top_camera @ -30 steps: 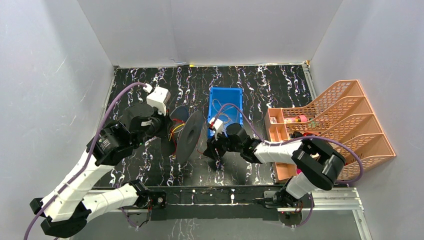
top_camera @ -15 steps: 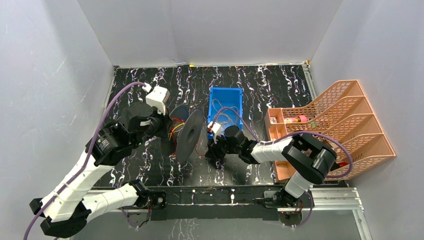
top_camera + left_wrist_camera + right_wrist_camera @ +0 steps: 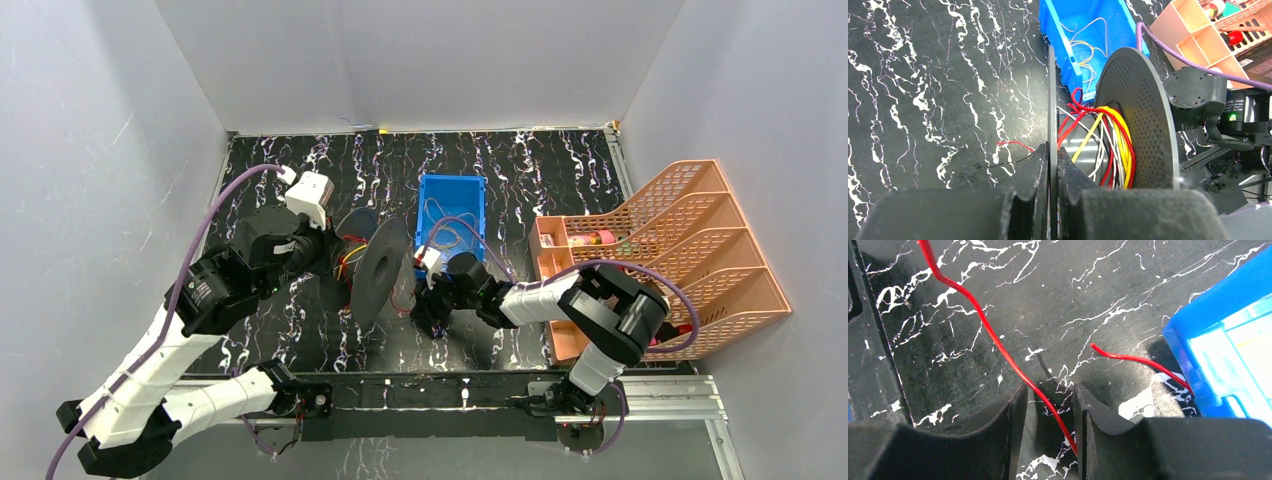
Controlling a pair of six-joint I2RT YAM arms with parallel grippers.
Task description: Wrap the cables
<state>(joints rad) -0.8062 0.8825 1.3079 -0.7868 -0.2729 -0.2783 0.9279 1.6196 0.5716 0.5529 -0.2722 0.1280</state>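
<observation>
A grey spool [image 3: 378, 270] with two round flanges is held up above the table. Red, yellow and pale cables [image 3: 1108, 145] are wound round its core. My left gripper [image 3: 1052, 156] is shut on the spool's near flange [image 3: 1051, 100]. A loose red cable [image 3: 998, 345] runs from the spool across the mat and passes between the fingers of my right gripper [image 3: 1050, 405], which is open just above the mat, right of the spool [image 3: 432, 300]. A second red cable end [image 3: 1133, 360] lies by the blue bin.
A blue bin [image 3: 451, 205] holding thin pale cables sits behind my right gripper. Orange file racks [image 3: 690, 240] stand at the right edge. A short red cable end [image 3: 1013, 144] lies left of the spool.
My right gripper has moved slightly down and nearer the mat. My left wrist has shifted a little up and left, still holding the flange.
</observation>
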